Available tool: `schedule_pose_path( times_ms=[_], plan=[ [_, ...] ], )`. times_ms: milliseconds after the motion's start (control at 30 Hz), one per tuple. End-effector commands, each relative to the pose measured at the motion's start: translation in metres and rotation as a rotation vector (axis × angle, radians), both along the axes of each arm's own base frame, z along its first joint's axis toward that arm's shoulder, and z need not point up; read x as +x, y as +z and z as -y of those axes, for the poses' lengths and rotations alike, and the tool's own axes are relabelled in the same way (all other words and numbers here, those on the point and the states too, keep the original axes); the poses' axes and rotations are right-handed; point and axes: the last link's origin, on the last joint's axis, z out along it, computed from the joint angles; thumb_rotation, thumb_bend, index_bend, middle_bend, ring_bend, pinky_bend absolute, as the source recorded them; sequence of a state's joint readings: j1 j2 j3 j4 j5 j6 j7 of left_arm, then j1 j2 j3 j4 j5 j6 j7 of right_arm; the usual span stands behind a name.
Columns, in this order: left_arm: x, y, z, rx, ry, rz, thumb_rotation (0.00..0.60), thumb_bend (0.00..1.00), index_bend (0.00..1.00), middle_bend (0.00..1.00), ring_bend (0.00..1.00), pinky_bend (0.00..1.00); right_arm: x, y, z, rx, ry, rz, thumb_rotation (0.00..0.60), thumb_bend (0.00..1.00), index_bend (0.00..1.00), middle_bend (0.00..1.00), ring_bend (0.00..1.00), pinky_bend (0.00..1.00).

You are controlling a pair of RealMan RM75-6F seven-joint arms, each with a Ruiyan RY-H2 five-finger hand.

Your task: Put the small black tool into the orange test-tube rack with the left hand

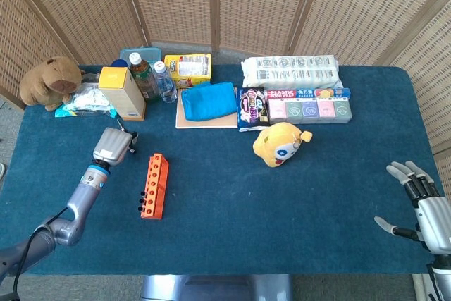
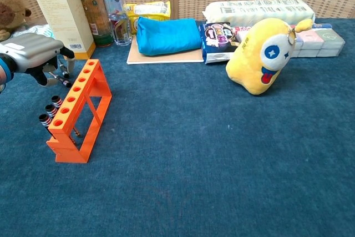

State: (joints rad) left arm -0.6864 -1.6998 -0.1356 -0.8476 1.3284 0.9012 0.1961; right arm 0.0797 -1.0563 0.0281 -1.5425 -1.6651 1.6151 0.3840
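The orange test-tube rack (image 1: 153, 185) (image 2: 77, 109) stands on the blue cloth at the left. My left hand (image 1: 113, 144) (image 2: 32, 55) is down just left of the rack's far end, fingers curled downward. A small black tool (image 2: 61, 78) shows slanting beneath those fingers and looks pinched in them, and a thin end sticks out above the hand in the head view. A few short black pieces with silver bands (image 2: 50, 109) stick out from the rack's left side. My right hand (image 1: 417, 202) is raised at the table's right edge with fingers spread, holding nothing.
A tan box (image 1: 123, 93) and bottles (image 1: 144, 75) stand behind my left hand. A plush capybara (image 1: 49, 82) sits at the far left. A blue pouch (image 1: 208, 100), snack packs (image 1: 296, 107) and a yellow plush toy (image 1: 280, 143) occupy the back and middle.
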Motion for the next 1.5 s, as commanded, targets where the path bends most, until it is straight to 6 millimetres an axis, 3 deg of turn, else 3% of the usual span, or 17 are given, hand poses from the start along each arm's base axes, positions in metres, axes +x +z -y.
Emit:
schedule_pose_path(
  times_ms=[33, 1500],
  plan=[
    [0.000, -0.001, -0.001, 0.005, 0.000, -0.003, 0.600, 0.32, 0.46, 1.00, 1.00, 1.00, 0.000, 0.000, 0.000, 0.000, 0.000, 0.001, 0.594, 0.00, 0.12, 0.13, 0.05, 0.06],
    [0.003, -0.021, 0.002, 0.006, -0.019, -0.056, 0.600, 0.34, 0.50, 1.00, 1.00, 1.00, -0.001, 0.002, 0.000, 0.009, -0.009, 0.008, 0.594, 0.00, 0.11, 0.15, 0.05, 0.06]
  ],
)
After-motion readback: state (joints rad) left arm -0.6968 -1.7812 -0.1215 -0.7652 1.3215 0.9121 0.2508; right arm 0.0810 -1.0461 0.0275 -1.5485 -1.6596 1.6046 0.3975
